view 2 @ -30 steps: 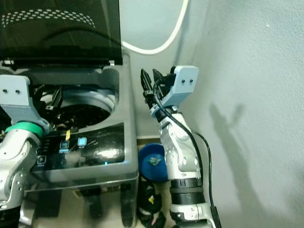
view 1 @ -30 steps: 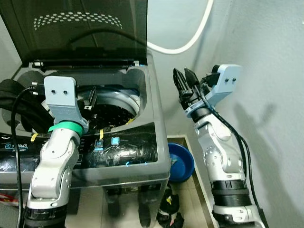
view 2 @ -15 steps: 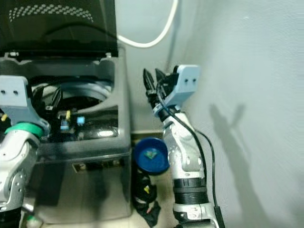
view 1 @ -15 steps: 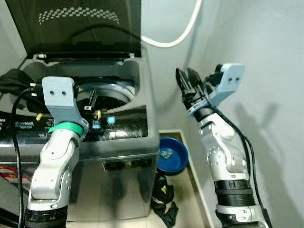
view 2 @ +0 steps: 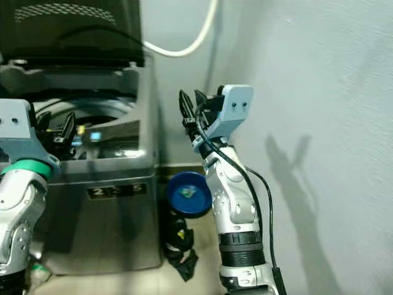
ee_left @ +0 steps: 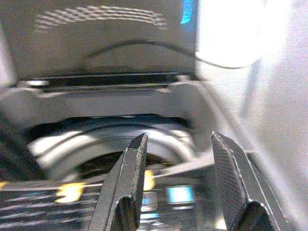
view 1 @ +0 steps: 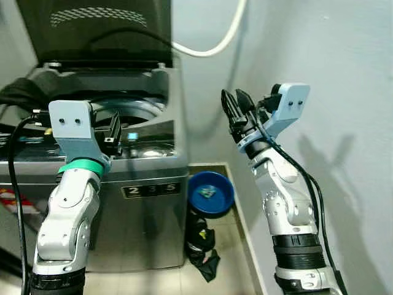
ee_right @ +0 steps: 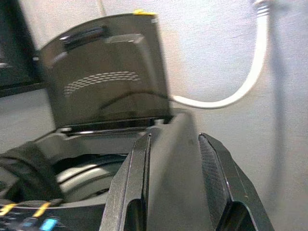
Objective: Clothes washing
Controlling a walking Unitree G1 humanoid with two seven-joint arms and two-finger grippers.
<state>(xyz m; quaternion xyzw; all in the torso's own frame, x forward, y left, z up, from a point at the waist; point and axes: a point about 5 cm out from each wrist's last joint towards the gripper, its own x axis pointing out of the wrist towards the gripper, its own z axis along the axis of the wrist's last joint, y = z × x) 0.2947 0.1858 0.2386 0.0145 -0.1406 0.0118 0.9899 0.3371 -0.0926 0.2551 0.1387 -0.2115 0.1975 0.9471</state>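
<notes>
Where the pale wall [view 1: 344, 74] meets the tiled floor [view 1: 178, 279], we find a grey top-loading washing machine [view 1: 147, 209] set in the corner, its dark lid [view 1: 101, 31] standing upright and a white hose [view 1: 215, 46] looping along the wall behind it. Our left gripper [view 1: 112, 130] is raised in front of the control panel [ee_left: 159, 197], level with the machine's top; its fingers [ee_left: 126, 183] are spread apart and hold nothing. Our right gripper [view 1: 236, 110] is lifted beside the machine, near the wall, pointing upward; its fingers [ee_right: 211, 178] are parted too and are empty. The drum opening [ee_left: 110, 154] shows a bright metal rim; what lies inside we cannot make out. A dark garment [view 1: 18, 95] is draped over the machine's far left edge. On the floor, between machine and wall, a blue basin [view 1: 210, 192] holds a small scrap of something, and a heap of dark clothing [view 1: 202, 249] lies just in front of it.
</notes>
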